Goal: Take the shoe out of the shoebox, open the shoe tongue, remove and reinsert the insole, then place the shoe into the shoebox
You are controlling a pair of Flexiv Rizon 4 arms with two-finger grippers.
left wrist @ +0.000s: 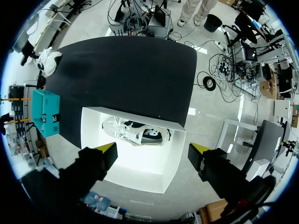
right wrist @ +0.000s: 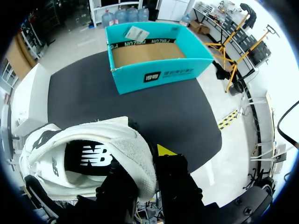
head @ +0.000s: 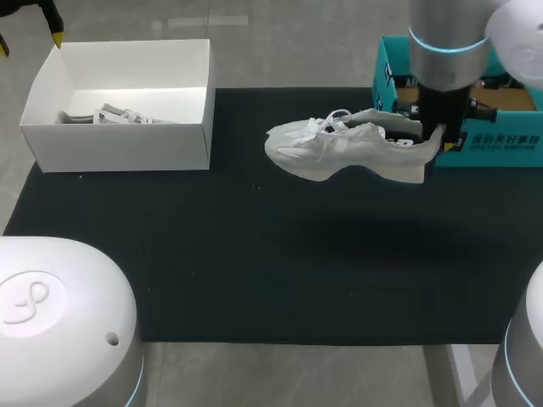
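The right gripper (right wrist: 145, 162) is closed narrowly on the heel collar of the white shoe (head: 339, 148). One finger appears to sit inside the opening and the other against the outside of the heel. The shoe hangs clear of the black mat (head: 254, 271), just in front of the near-left corner of the teal box (head: 501, 142). The box shows a bare cardboard floor with only a slip of paper on it, so the lifting-out step looks done. The shoe's long axis runs across the table, heel next to the teal box and toe pointing straight away from it, with laces and opening facing up. The tongue therefore lies ahead of the right gripper, on the side away from the teal box. The right arm is busy holding the heel, so opening the tongue probably falls to the other arm. The left gripper (left wrist: 152, 154) has its fingers spread wide and holds nothing. It hangs well apart from the teal box, at the far side of the mat over a white box (head: 119, 144) containing a second shoe (left wrist: 135, 132).
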